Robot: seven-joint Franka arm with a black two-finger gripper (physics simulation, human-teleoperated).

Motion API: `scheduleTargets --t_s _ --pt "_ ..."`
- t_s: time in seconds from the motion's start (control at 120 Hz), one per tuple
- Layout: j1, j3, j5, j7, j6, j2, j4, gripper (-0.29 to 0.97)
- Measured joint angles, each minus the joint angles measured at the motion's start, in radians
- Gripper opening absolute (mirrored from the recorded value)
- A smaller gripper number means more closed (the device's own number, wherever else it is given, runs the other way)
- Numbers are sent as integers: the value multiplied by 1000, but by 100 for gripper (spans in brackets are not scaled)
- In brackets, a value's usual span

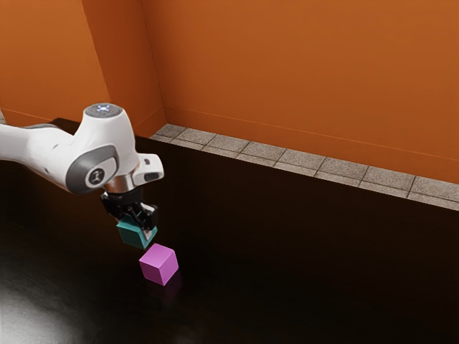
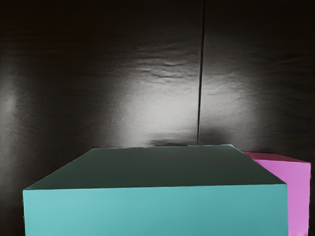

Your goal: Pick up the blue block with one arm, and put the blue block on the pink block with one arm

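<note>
A: Teal-blue cube, that's the blue block (image 1: 133,233), pinched in the black gripper (image 1: 138,225). It looks clear of the dark table (image 1: 301,251).
B: Agreed, jaws clamped on it from two sides. Where's the pink block (image 1: 158,264)?
A: On the table, just beside the held block and lower, toward the exterior view's right. Apart, not touching.
B: So not stacked. Is it directly underneath?
A: No. In the wrist view pink pokes out past one side of the blue block (image 2: 155,196) and is mostly hidden behind it. Offset.
B: Next move, my guess: a short carry toward the exterior view's right until blue sits square above pink, then lower and release.
A: Both are cubes, so no long axis. Faces look roughly parallel in the wrist view, but I can't be sure.
</note>
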Motion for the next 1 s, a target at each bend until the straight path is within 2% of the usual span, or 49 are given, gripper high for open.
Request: scheduleTargets --t_s 0.175,1.0 --pt "-47 -2 0 1 2 -5 -5 39" --pt "-83 -1 -3 -1 45 30 -36 39"
